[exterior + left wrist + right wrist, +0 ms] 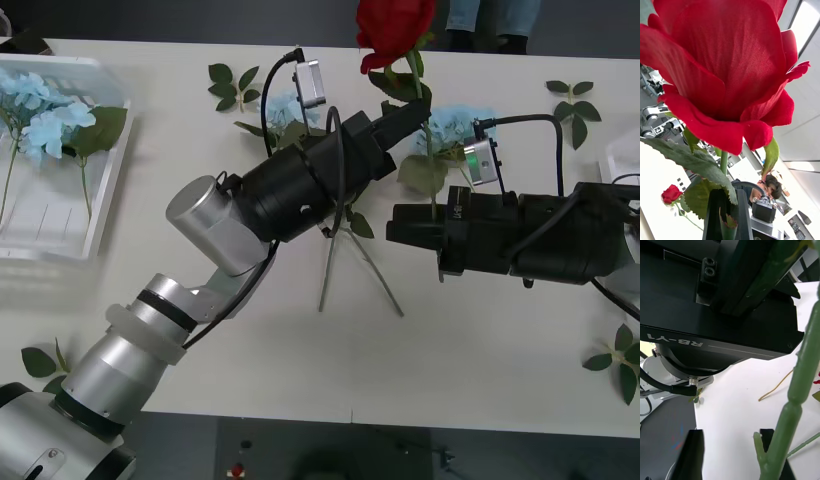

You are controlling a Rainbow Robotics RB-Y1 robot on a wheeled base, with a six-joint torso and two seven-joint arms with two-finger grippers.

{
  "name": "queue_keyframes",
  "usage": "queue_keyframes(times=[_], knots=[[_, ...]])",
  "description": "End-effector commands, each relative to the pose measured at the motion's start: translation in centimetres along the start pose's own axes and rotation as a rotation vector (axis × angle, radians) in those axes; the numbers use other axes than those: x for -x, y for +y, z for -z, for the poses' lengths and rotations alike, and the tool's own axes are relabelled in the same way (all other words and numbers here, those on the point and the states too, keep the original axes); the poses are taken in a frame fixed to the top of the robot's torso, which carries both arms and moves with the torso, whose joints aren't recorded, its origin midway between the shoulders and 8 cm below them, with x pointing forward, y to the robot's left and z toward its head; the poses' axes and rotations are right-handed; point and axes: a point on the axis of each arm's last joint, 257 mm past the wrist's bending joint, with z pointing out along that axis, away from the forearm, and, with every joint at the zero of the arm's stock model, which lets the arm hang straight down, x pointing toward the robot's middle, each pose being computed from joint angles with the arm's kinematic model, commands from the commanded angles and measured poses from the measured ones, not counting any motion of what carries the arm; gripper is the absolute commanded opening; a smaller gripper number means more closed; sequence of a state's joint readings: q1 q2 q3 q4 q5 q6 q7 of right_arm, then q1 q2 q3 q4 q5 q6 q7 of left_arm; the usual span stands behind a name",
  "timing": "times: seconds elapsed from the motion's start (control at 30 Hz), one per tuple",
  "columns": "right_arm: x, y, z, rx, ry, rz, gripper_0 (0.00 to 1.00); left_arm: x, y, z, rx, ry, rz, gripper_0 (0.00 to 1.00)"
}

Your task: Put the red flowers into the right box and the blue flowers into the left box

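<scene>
From the front, you have a red rose (396, 28) held upright over the middle of the table (250, 350), its stem (430, 150) running down between both arms. The left gripper (408, 108) is clamped on the stem just under the bloom; the right gripper (405, 225) sits lower on the same stem, looking set to take it. This looks like a hand-over, so the next move is for the right claw to close as the left lets go, then carry the rose to the right box (622, 160), whose edge shows at the table's right side. The left basket (60, 150) already holds blue flowers (40, 110); more blue clusters (452, 125) lie behind the arms. Room is tight between the two wrists, open toward the right edge.

In the right wrist view, the black fingers (690, 453) stand apart with the stem beside one of them, not pinched.

In the left wrist view, the fingers (713, 215) are shut on the stem below the leaves, and another rose (671, 194) lies on the table.
</scene>
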State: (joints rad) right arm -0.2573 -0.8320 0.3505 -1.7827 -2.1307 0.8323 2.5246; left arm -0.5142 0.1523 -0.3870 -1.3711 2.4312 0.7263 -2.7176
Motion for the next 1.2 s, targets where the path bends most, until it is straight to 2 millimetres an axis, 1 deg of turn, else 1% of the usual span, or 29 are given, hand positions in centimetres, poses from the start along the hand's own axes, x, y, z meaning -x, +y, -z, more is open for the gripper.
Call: queue_keyframes(times=[0.03, 0.13, 0.17, 0.2, 0.23, 0.3, 0.33, 0.4, 0.5, 0.53, 0.57, 0.67, 0.73, 0.77, 0.87, 0.9, 0.93, 1.0, 1.07, 1.1, 1.13, 1.2], knots=[[1.2, 0.6, -0.4, 0.014, -0.009, 0.06, 0.0, 0.7, -1.4, -0.7, -0.027, -0.001, -0.014, 0.0], [1.3, 0.6, -0.4, 0.016, -0.011, 0.06, 0.0, 0.7, -1.2, -0.5, -0.023, 0.001, -0.016, 0.01], [1.2, 0.6, -0.4, 0.015, -0.01, 0.061, 0.0, 0.7, -1.1, -0.4, -0.02, 0.001, -0.016, 0.12], [1.3, 0.6, -0.4, 0.016, -0.011, 0.058, 0.0, 0.8, -0.9, -0.2, -0.014, 0.002, -0.017, 0.42], [1.2, 0.6, -0.4, 0.015, -0.011, 0.059, 0.0, 0.9, -0.7, 0.0, -0.01, 0.002, -0.017, 0.59], [1.3, 0.6, -0.4, 0.016, -0.011, 0.06, 0.0, 1.2, -0.6, 0.4, -0.008, 0.0, -0.015, 0.75], [1.3, 0.6, -0.4, 0.015, -0.01, 0.059, 0.0, 1.4, -0.4, 0.7, -0.004, 0.004, -0.019, 0.81], [1.3, 0.6, -0.4, 0.015, -0.01, 0.059, 0.0, 1.6, -0.1, 1.3, 0.003, 0.008, -0.022, 0.83], [1.3, 0.6, -0.4, 0.017, -0.013, 0.054, 0.0, 2.2, 0.7, 2.9, 0.022, 0.031, -0.043, 0.83], [1.4, 0.5, -0.1, 0.011, -0.01, 0.051, 0.0, 2.5, 1.0, 4.1, 0.027, 0.045, -0.053, 0.84], [1.4, 0.3, 0.0, 0.007, -0.009, 0.05, 0.0, 2.8, 1.2, 4.7, 0.034, 0.052, -0.061, 0.83], [1.8, -0.6, 1.0, -0.023, -0.008, 0.038, 0.0, 4.1, 2.2, 8.3, 0.066, 0.103, -0.106, 0.83], [2.1, -1.9, 2.4, -0.068, 0.004, 0.021, 0.0, 5.3, 3.1, 11.8, 0.103, 0.159, -0.154, 0.84], [2.1, -2.3, 2.9, -0.084, 0.012, 0.011, 0.0, 5.7, 3.2, 12.8, 0.113, 0.175, -0.17, 0.84], [1.8, -4.6, 5.9, -0.165, 0.065, -0.042, 0.0, 7.5, 4.1, 17.1, 0.176, 0.264, -0.269, 0.83], [1.8, -4.9, 6.2, -0.174, 0.069, -0.048, 0.0, 7.6, 4.3, 17.5, 0.186, 0.274, -0.281, 0.84], [1.7, -6.4, 8.4, -0.229, 0.103, -0.079, 0.0, 8.7, 5.3, 19.7, 0.242, 0.343, -0.371, 0.83], [1.5, -7.9, 10.6, -0.284, 0.132, -0.112, 0.0, 9.8, 6.4, 21.4, 0.297, 0.406, -0.457, 0.83], [1.4, -9.7, 13.6, -0.354, 0.159, -0.165, 0.0, 10.7, 8.0, 23.5, 0.367, 0.494, -0.564, 0.83], [1.4, -10.5, 15.0, -0.385, 0.17, -0.188, 0.0, 10.9, 8.7, 24.2, 0.393, 0.532, -0.601, 0.83], [1.3, -11.7, 17.2, -0.434, 0.19, -0.22, 0.0, 11.4, 9.8, 25.2, 0.453, 0.572, -0.606, 0.83], [0.8, -13.8, 21.5, -0.529, 0.223, -0.286, 0.0, 11.5, 11.7, 25.8, 0.539, 0.63, -0.605, 0.83]])
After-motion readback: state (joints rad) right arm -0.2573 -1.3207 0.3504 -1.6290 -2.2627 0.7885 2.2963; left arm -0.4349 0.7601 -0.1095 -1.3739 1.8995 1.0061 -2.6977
